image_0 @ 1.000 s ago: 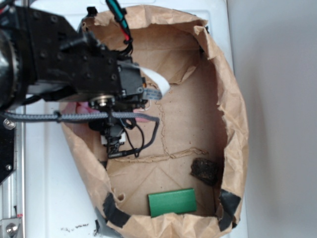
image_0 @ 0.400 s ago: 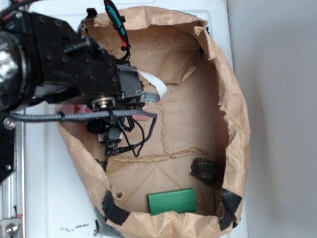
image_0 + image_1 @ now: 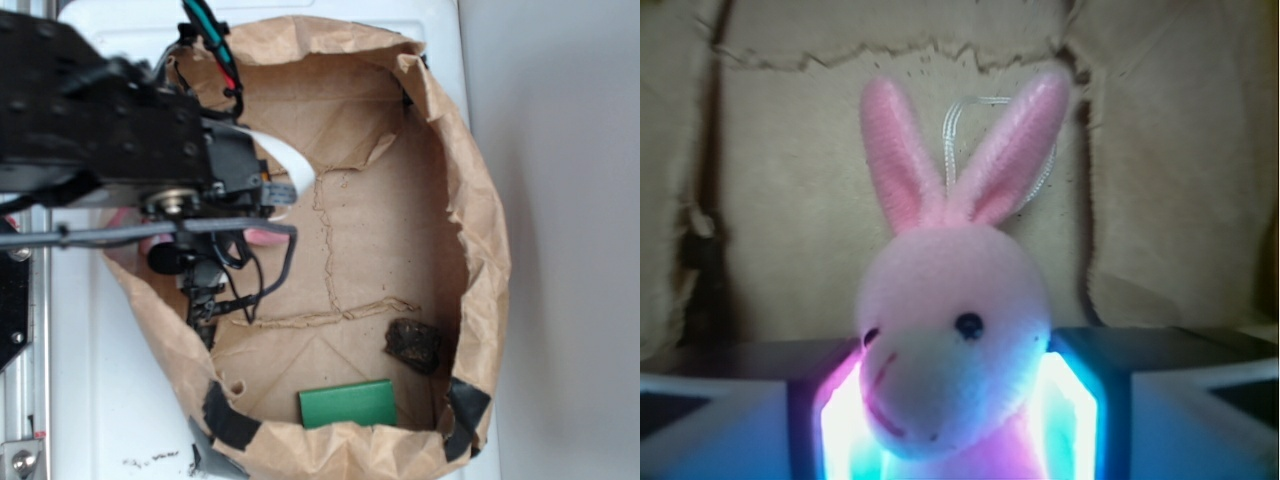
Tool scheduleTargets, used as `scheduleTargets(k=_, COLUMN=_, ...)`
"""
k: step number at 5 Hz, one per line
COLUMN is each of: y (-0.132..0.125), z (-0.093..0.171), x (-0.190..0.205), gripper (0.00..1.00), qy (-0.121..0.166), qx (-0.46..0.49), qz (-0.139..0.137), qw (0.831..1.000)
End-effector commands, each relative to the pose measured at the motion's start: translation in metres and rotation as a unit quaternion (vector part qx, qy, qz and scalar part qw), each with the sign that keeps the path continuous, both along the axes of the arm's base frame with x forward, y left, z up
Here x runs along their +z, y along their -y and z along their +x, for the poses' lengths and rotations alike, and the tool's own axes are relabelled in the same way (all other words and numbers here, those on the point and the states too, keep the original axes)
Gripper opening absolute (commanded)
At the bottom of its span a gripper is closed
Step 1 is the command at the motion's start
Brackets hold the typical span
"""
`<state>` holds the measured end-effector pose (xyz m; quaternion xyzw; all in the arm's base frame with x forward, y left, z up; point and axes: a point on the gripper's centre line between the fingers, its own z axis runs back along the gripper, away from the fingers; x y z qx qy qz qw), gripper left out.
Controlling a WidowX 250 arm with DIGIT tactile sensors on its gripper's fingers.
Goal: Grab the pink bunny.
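The pink bunny (image 3: 952, 330) fills the wrist view: two long pink ears upright, pale face, and a thin white loop (image 3: 958, 125) behind the ears. My gripper (image 3: 955, 425) is shut on its body, with a glowing pad (image 3: 1072, 410) pressed against each side. In the exterior view the black arm (image 3: 110, 140) hangs over the left side of the brown paper tub (image 3: 470, 200). Only slivers of the bunny's pink (image 3: 266, 237) show from under the arm. The fingers themselves are hidden there.
Inside the tub lie a green flat block (image 3: 348, 405) at the near wall and a dark lump (image 3: 413, 343) at the near right. Black tape (image 3: 225, 417) patches the tub's near corners. Cables (image 3: 262, 285) dangle below the arm.
The arm has shifted left across the tub. The pink slivers under it have moved left with it.
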<state>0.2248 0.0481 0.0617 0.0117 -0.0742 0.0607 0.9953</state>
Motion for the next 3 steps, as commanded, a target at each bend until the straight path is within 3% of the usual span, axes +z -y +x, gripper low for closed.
scheduleTargets(k=1, y=-0.024, z=-0.005, x=0.089, gripper=0.0, qy=0.051, qx=0.037, qz=-0.041, qw=0.997)
scheduleTargets(k=2, y=-0.025, z=0.006, x=0.115, gripper=0.0, qy=0.077, qx=0.041, qz=-0.054, qw=0.995)
scheduleTargets(k=3, y=-0.014, z=0.031, x=0.127, gripper=0.0, qy=0.098, qx=0.052, qz=-0.037, qw=0.993)
